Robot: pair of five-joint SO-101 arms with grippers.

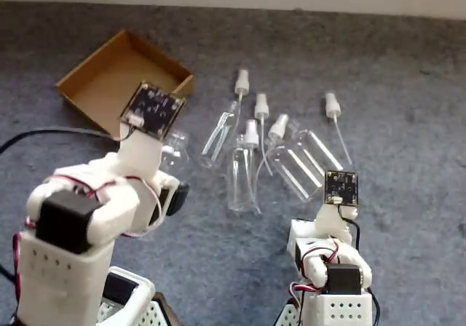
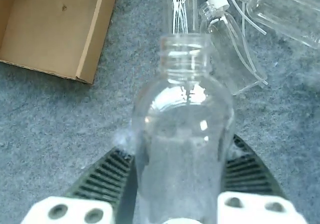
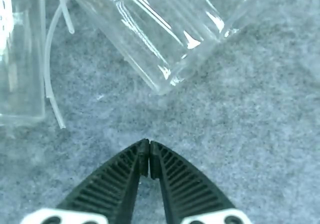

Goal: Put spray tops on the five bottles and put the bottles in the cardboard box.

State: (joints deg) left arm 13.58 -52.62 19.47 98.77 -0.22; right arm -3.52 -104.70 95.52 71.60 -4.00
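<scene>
At left gripper: clamps clear bottle by the lower body, one ribbed finger each side; neck bare and pointing away, likely to leave room for a top.
Held bottle position: appears clear of carpet, just beside cardboard box; short carry once capped.
Other bottles: four, lying on carpet between the arms, apart from box.
Spray tops: five white heads among the lying bottles, dip tubes trailing; seated or loose, cannot tell.
Right gripper: jaws pressed together, holds nothing, sits low over carpet near nearest lying bottle; probably parked pending a top pick.
Left wrist view: gives threaded neck and finger contact.
High view: gives layout of box, bottles, tops.
</scene>
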